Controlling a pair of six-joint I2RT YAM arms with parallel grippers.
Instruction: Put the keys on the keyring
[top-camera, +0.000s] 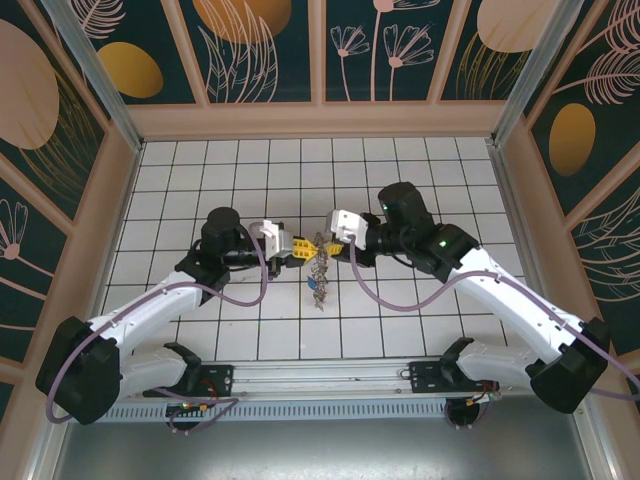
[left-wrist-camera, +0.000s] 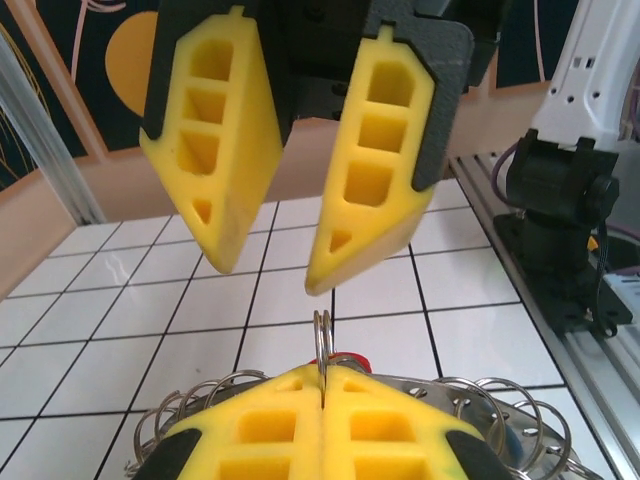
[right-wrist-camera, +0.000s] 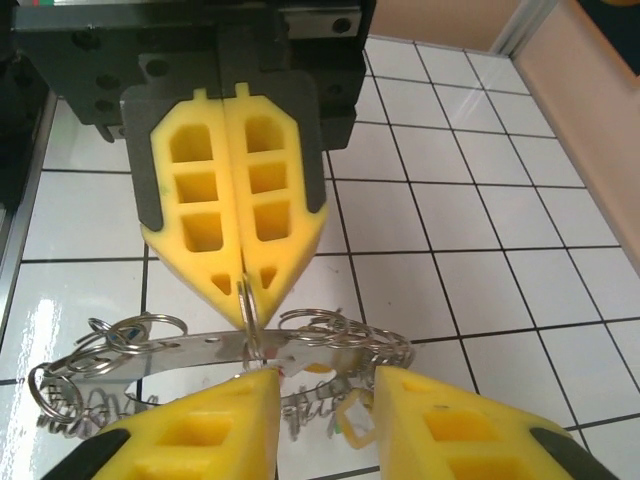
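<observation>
My left gripper (left-wrist-camera: 322, 378) is shut on the keyring (left-wrist-camera: 322, 340), a thin silvery split ring standing edge-on out of its closed tips. In the right wrist view the left gripper (right-wrist-camera: 246, 292) holds this keyring (right-wrist-camera: 248, 318) from above. My right gripper (right-wrist-camera: 327, 382) is open, its fingers either side of the bunch and touching nothing I can make out. The keys (right-wrist-camera: 330, 405) hang below the ring, among them one with a yellow head (right-wrist-camera: 356, 420) and one with a red head (left-wrist-camera: 352, 358). From above, both grippers meet over the keys (top-camera: 318, 272).
A curved metal band (right-wrist-camera: 170, 352) strung with several small wire rings (right-wrist-camera: 345, 330) hangs with the keys. The right arm's dark base (left-wrist-camera: 560, 230) and the rail (top-camera: 320, 375) lie at the near edge. Patterned walls (top-camera: 320, 60) enclose the white tiled floor.
</observation>
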